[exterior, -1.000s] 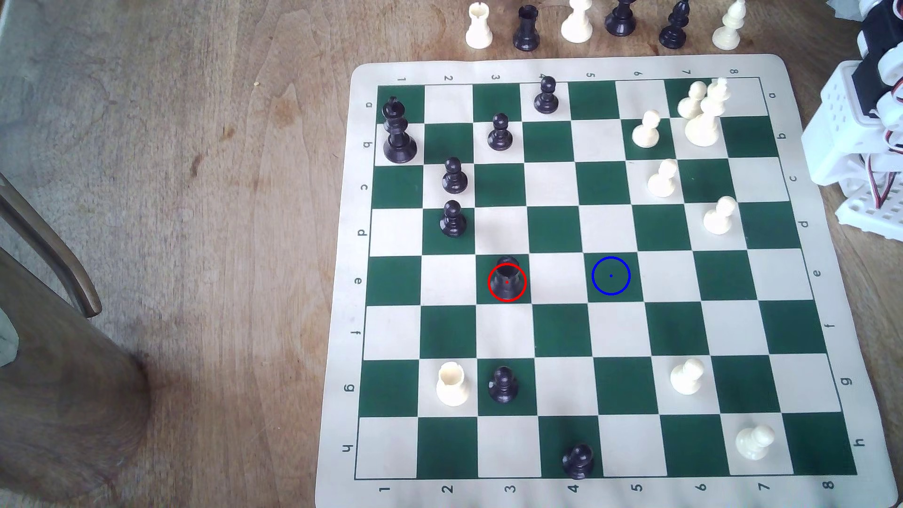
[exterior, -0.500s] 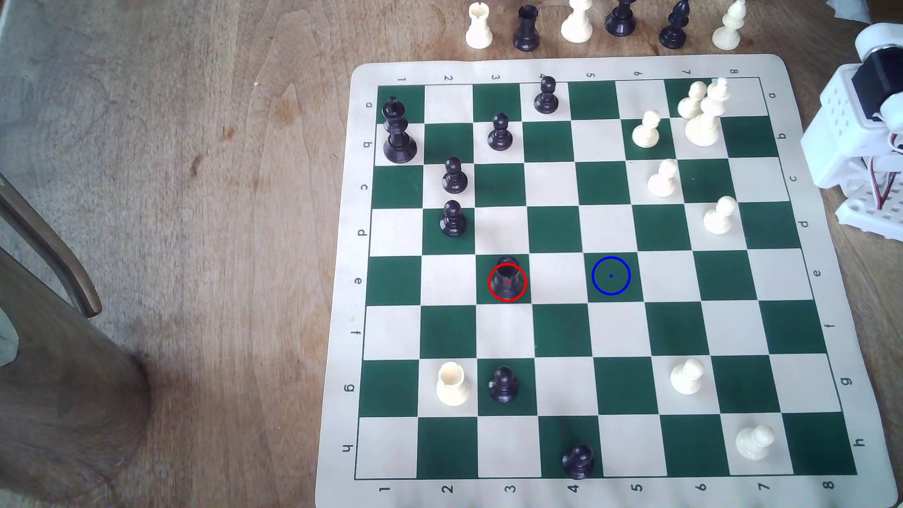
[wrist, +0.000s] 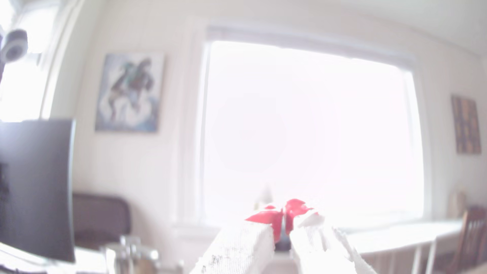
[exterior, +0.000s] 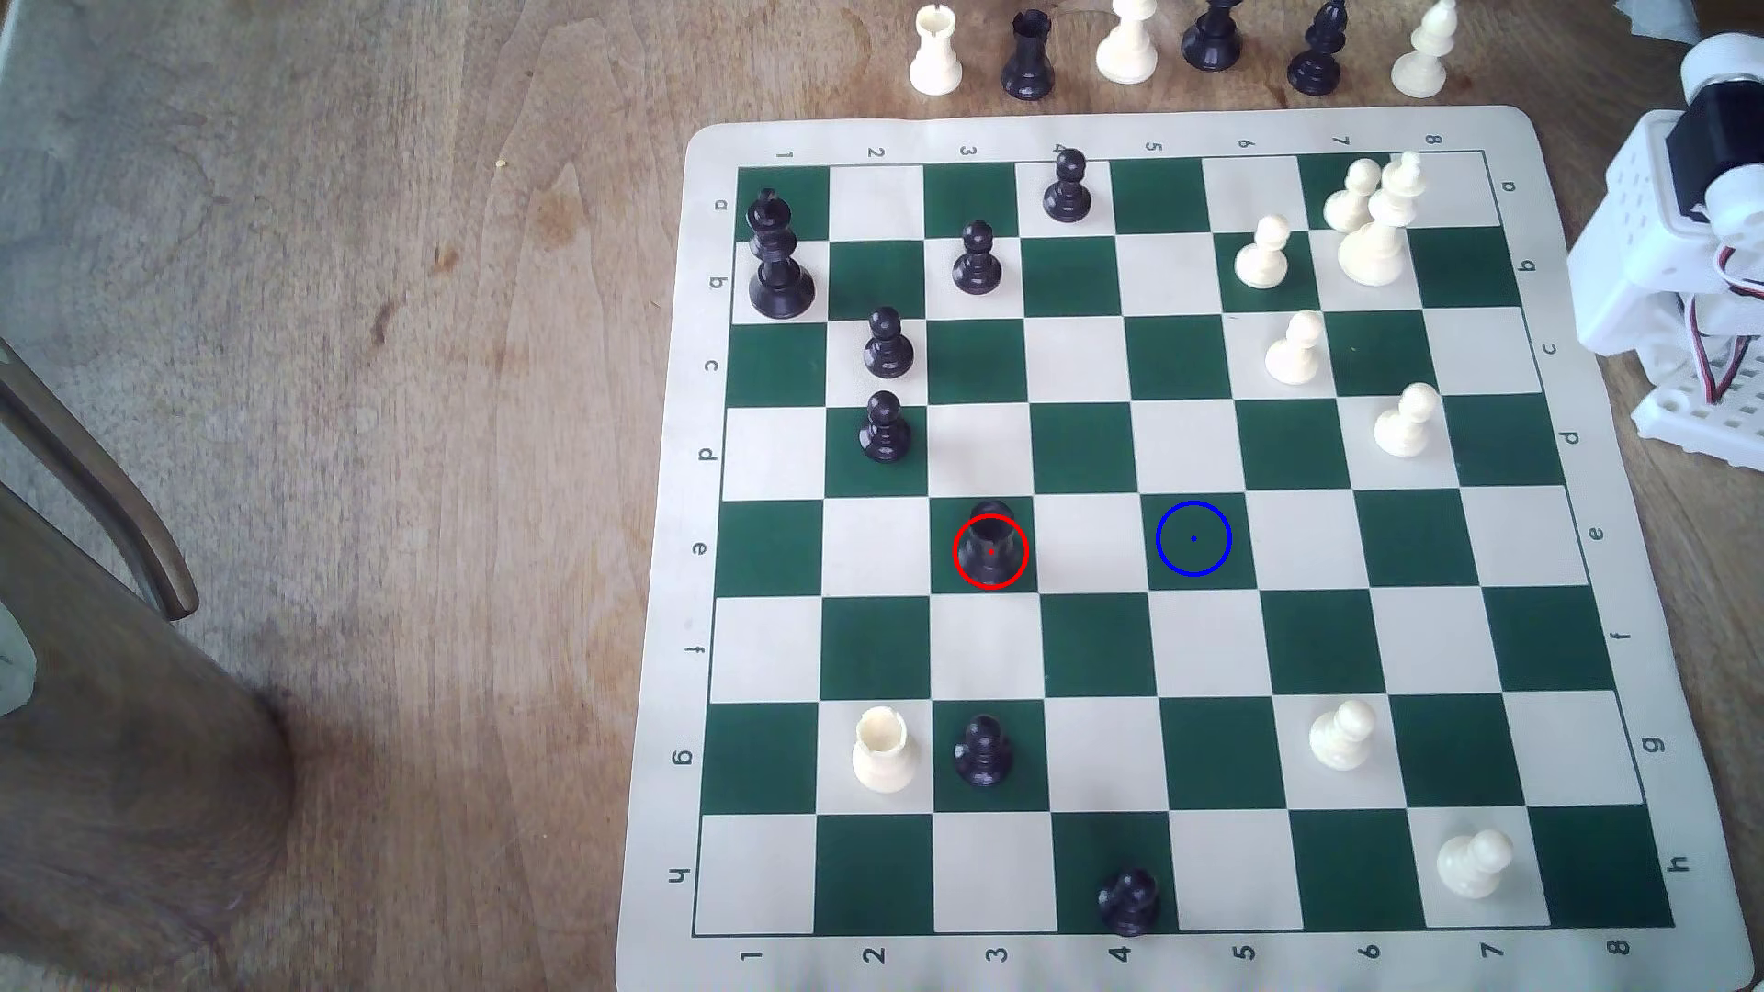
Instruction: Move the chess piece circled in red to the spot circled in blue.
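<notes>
My claw is raised and points across the room; its red-tipped fingers sit nearly together, a thin slit between them, nothing held. Beyond them: a bright window, a framed picture, a dark monitor.

Exterior view: my arm's white base stands off the board's right edge, on the desk. The black rook stands upright inside the red ring on a green square of row e, column 3. The blue-ringed square lies in the same row, two columns toward the exterior view's right, one pale square between. A black pawn stands two rows nearer the camera in the rook's column.
</notes>
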